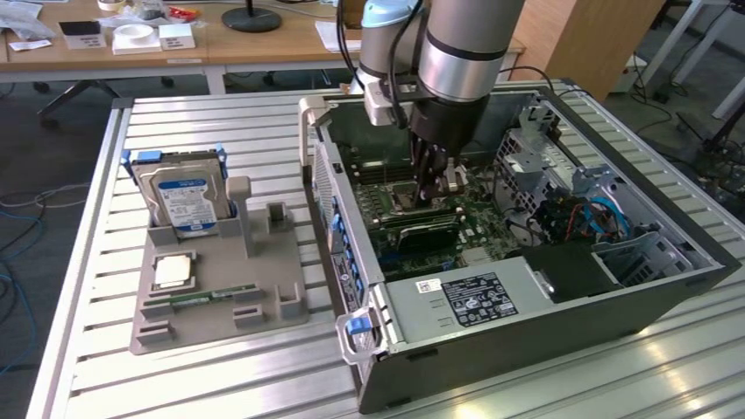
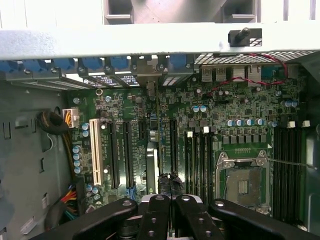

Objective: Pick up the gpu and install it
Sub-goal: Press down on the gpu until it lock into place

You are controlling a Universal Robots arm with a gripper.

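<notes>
Where the single gpu (image 2: 155,150) stands edge-on among the motherboard (image 2: 235,115) slots inside the one open computer case (image 1: 652,297), near one gripper (image 2: 170,181), two fingers (image 2: 154,215) together on nothing, one hard drive (image 1: 181,196) and one memory stick (image 1: 209,295) well apart on the grey tray (image 1: 274,288) outside.

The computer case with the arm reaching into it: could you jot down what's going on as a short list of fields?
gripper: inside the open computer case, down at the motherboard
gpu: seen edge-on, standing in a motherboard slot, gripper shut on nothing
grey holder: on the exterior view's left
hard drive: upright in the holder
memory stick: lying in the holder
</notes>
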